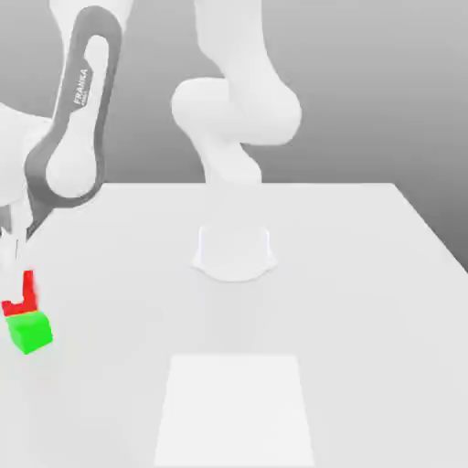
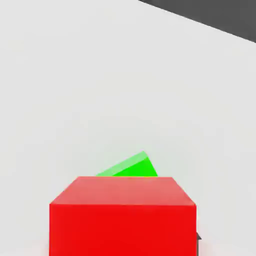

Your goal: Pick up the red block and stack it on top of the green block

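Observation:
At the exterior view's far left, the red block (image 1: 28, 289) hangs directly over the green block (image 1: 30, 332), touching or almost touching its top. My gripper (image 1: 15, 292) comes down from above and is shut on the red block, with a white finger covering part of its face. In the hand view the red block (image 2: 122, 215) sits close to the camera, and a corner of the green block (image 2: 131, 167) peeks out from beyond it, turned slightly relative to the red one.
The arm's round white base (image 1: 234, 252) stands at the middle of the white table (image 1: 366, 274). A paler rectangular patch (image 1: 234, 407) lies on the table near its front edge. The two blocks are close to the picture's left border.

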Available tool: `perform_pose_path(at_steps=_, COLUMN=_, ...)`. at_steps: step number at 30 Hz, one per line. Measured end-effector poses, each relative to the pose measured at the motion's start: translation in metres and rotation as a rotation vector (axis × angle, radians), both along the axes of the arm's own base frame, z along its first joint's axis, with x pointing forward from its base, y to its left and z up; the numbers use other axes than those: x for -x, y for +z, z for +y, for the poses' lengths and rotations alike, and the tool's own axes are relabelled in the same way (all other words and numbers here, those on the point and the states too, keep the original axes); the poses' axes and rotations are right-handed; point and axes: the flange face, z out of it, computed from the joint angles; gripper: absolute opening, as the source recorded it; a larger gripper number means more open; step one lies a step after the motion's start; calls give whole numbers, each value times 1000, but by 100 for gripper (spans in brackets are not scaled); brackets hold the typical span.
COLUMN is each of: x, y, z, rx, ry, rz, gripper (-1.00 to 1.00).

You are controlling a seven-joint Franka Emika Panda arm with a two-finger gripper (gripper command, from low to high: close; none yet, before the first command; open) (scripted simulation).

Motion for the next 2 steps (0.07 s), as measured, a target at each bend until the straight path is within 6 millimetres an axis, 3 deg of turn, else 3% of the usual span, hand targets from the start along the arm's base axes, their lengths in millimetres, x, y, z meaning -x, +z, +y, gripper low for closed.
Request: perform_pose_path(at_steps=2, x=0, y=0, z=0, rx=0, ry=0, rz=0, gripper=100)
